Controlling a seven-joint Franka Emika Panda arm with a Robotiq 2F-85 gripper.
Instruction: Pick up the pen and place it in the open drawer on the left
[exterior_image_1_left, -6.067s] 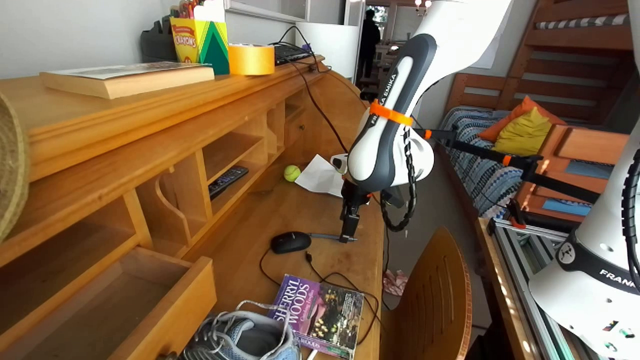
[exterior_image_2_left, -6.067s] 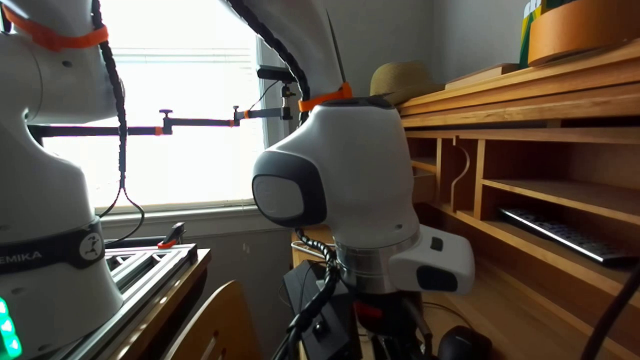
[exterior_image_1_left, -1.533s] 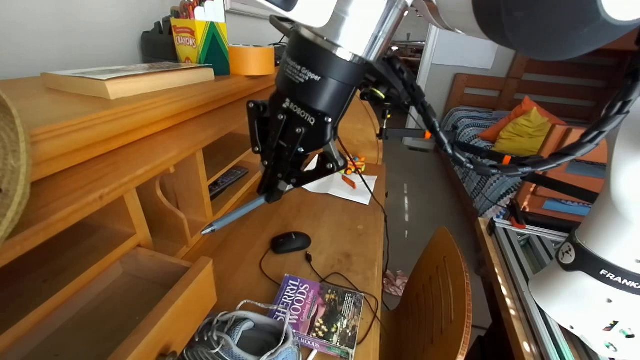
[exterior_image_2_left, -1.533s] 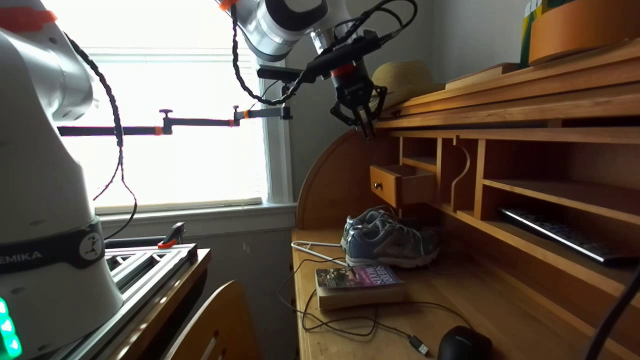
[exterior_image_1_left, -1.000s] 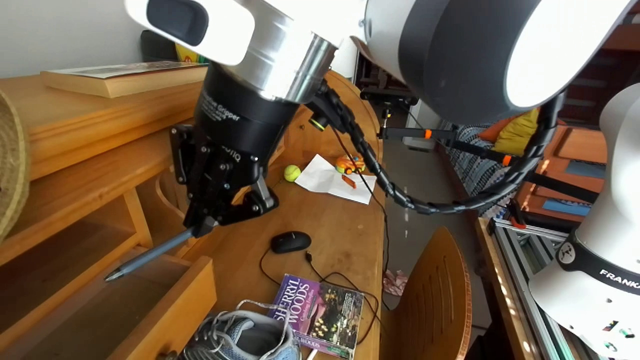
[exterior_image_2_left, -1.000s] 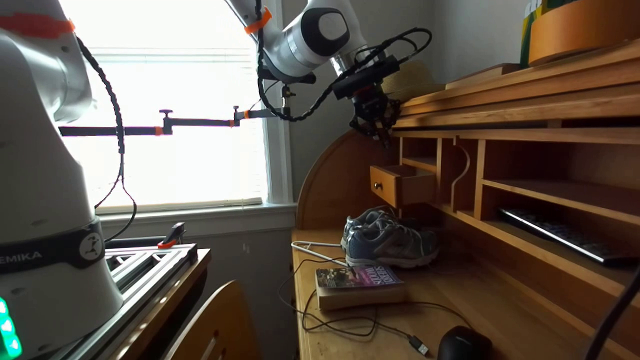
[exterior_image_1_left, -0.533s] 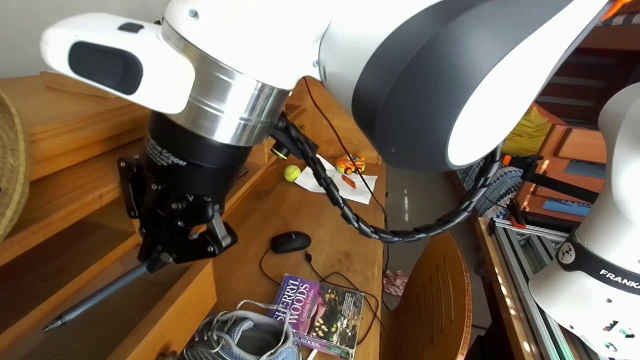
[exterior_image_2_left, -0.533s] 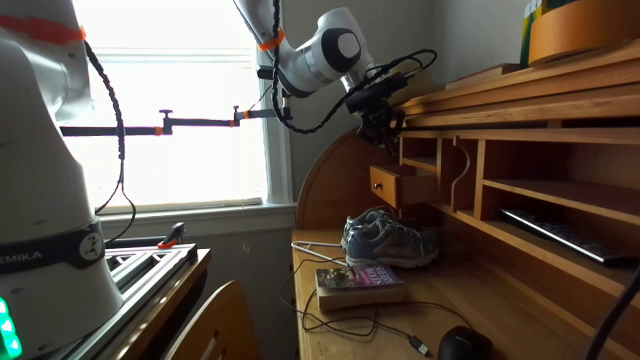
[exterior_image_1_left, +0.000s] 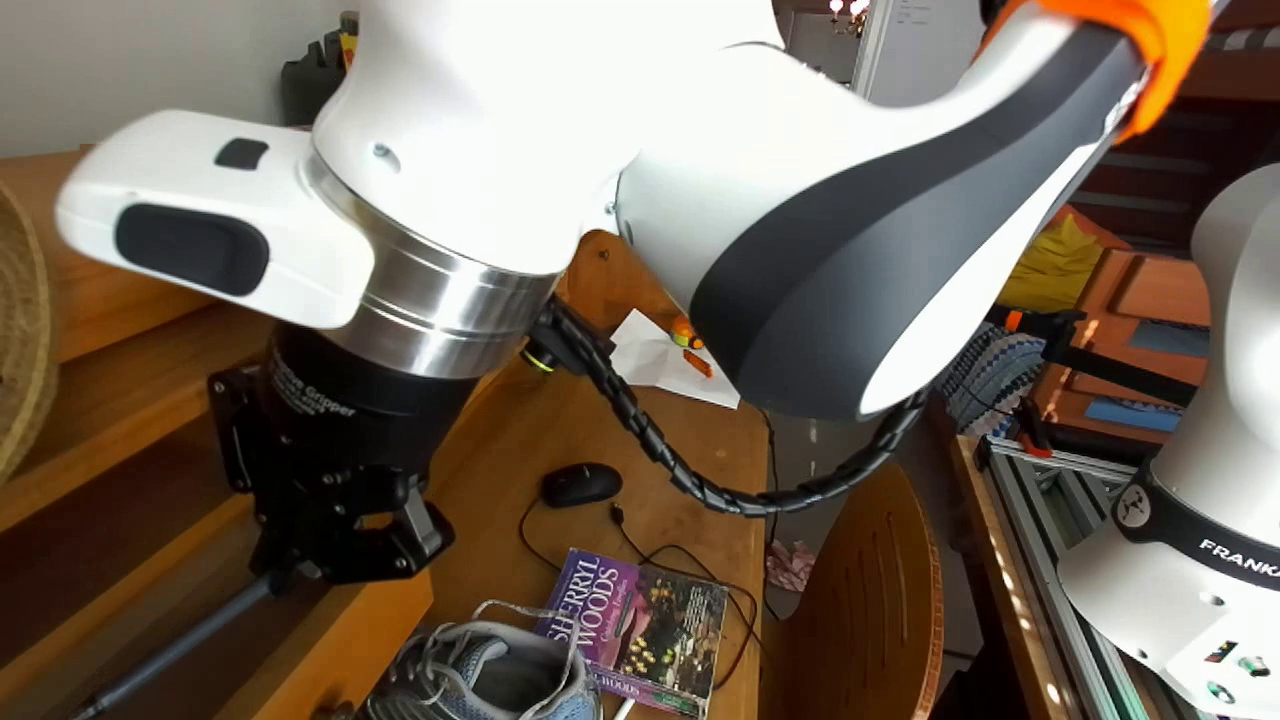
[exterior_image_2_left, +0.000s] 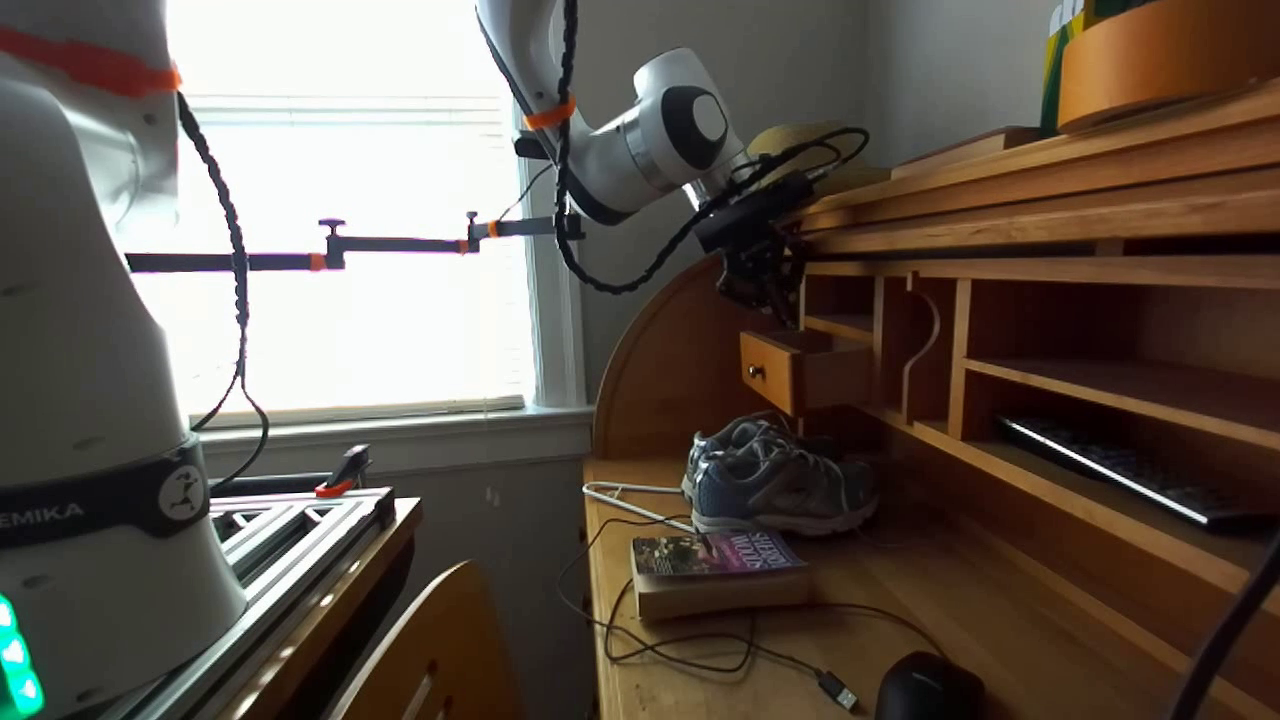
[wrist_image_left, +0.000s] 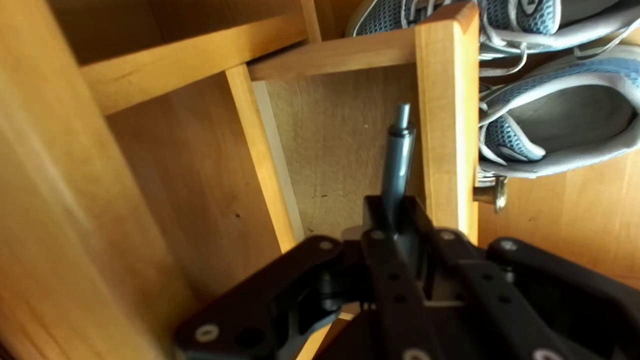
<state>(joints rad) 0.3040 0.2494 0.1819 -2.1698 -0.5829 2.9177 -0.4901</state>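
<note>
My gripper (wrist_image_left: 392, 206) is shut on the slim blue-grey pen (wrist_image_left: 398, 162); its free end sticks out past the fingertips over the bare drawer floor. In an exterior view the pen (exterior_image_1_left: 195, 635) slants down and away from the gripper (exterior_image_1_left: 285, 578), its tip near the picture's bottom edge. Below lies the open drawer (wrist_image_left: 442, 100), light-brown wood with a knob. An exterior view has the gripper (exterior_image_2_left: 785, 318) just above the drawer (exterior_image_2_left: 768, 365), where the pen cannot be made out. Whether the pen touches the drawer floor, I cannot tell.
Grey-blue shoes (exterior_image_2_left: 775, 485) stand below the drawer, close to its knob (wrist_image_left: 495, 194). Desk cubbyholes and the upper ledge (exterior_image_2_left: 1040, 215) rise behind. A straw hat (exterior_image_1_left: 22, 330) sits on top. A paperback (exterior_image_1_left: 640, 625) and a black mouse (exterior_image_1_left: 582, 484) lie on the desk.
Earlier the pen lay beside the mouse with the gripper at it. Since then it has been lifted and carried to the drawer; over the last second gripper and pen have come lower above it.
</note>
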